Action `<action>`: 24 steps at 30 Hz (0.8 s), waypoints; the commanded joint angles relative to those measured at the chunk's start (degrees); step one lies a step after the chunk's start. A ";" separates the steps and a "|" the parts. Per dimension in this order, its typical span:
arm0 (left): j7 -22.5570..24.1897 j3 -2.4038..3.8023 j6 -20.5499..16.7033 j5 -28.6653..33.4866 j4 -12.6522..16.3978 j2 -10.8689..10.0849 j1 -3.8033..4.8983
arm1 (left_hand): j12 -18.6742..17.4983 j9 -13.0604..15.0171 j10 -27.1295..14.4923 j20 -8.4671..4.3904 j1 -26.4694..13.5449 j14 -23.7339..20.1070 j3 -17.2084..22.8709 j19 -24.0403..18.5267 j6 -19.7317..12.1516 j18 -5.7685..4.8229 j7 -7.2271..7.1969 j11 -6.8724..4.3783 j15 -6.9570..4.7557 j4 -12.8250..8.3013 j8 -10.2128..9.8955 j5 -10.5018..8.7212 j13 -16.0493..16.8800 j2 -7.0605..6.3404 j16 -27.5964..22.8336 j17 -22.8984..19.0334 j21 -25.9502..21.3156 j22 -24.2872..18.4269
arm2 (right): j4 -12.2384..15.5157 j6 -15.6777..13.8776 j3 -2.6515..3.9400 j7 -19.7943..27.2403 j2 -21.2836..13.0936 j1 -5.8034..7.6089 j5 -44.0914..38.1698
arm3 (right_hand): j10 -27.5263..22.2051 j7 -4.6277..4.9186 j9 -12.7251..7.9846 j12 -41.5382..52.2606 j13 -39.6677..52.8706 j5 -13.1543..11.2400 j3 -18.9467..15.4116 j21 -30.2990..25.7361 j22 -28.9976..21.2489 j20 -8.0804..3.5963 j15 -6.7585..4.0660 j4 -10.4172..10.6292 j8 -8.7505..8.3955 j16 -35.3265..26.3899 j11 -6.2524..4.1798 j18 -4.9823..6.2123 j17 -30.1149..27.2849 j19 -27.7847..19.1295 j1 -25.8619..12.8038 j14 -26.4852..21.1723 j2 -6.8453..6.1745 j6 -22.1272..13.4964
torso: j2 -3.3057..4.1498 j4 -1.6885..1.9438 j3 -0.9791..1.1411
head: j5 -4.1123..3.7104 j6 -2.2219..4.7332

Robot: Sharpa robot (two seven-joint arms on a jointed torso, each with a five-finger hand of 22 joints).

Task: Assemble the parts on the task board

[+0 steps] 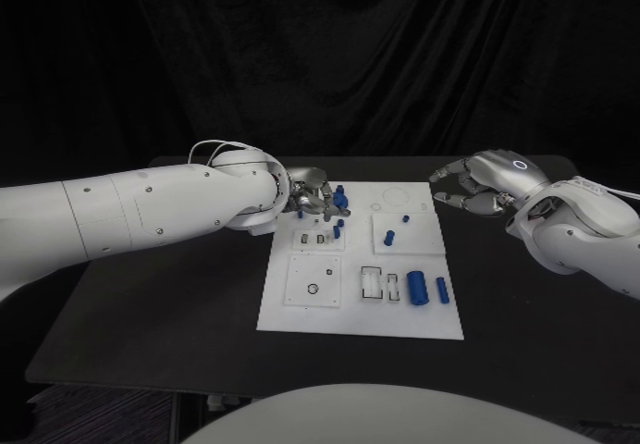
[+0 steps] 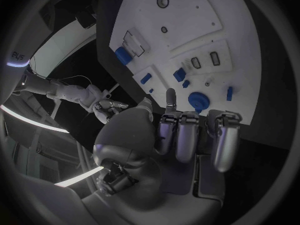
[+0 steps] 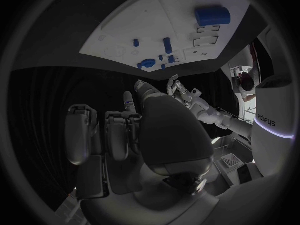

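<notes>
The left hand, fingers curled and apparently empty, hovers at the task board's ten o'clock corner, presumably to reach the blue parts standing there, while the right hand, loosely spread and empty, waits off its two o'clock edge above the tabletop.

White task board; blue parts; black table; silver left robot hand.

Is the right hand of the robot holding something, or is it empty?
Empty. The right hand hovers beside the far right corner of the task board with its fingers apart and nothing between them.
</notes>
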 commanded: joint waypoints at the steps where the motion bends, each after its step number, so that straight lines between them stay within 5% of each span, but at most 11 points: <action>1: -8.04 0.06 4.25 -1.47 -0.23 0.68 0.28 | 0.13 1.99 5.95 -0.45 -0.05 5.85 0.07 6.15 -0.65 -0.78 -0.03 -0.35 -0.50 -0.45 0.59 0.48 14.95 -0.76 0.15 15.05 0.22 15.06 | 0.02 0.14 0.04 -1.74 -0.17 -0.17 -0.09 | 5.96 0.33 -0.10 0.15 15.09 0.38 0.32 0.30 12.59 -0.26 -0.22 -0.02 -0.27 0.16 -0.06 0.09 15.09 2.23 0.37 6.05 -0.02 0.11 | 0.14 -0.49 0.37 | 0.22 0.02; 13: -11.67 0.04 3.40 -1.51 -0.94 2.83 0.29 | 0.13 4.56 5.95 -0.49 -1.38 5.85 -0.16 6.12 -1.05 -0.77 -0.04 -0.33 -0.51 0.47 0.34 0.95 14.95 -0.63 0.15 15.05 0.21 15.02 | -0.23 1.11 0.04 -3.01 -0.18 -0.20 -0.08 | 5.96 0.42 -0.22 0.15 15.09 0.63 0.27 0.21 12.55 -0.21 -0.16 0.33 -0.48 0.16 0.02 0.11 15.09 2.19 0.00 6.05 -0.04 0.10 | 0.00 -1.10 1.38 | 0.86 0.02; 24: -10.97 0.03 2.90 -1.51 -2.15 4.19 0.11 | 0.13 6.49 5.95 -0.65 0.41 5.85 1.45 5.66 -1.09 -0.62 -0.20 -0.48 -0.66 -0.74 -1.38 4.15 14.95 -0.37 0.15 15.05 0.00 14.44 | -0.36 1.37 0.04 -3.36 0.13 -0.20 -0.08 | 5.96 0.46 -0.24 0.15 15.09 0.73 0.32 -0.07 12.46 -0.20 -0.15 0.35 -0.51 0.16 0.04 0.18 15.09 2.06 0.01 6.05 -0.01 0.14 | -0.13 -0.44 1.16 | -0.03 0.02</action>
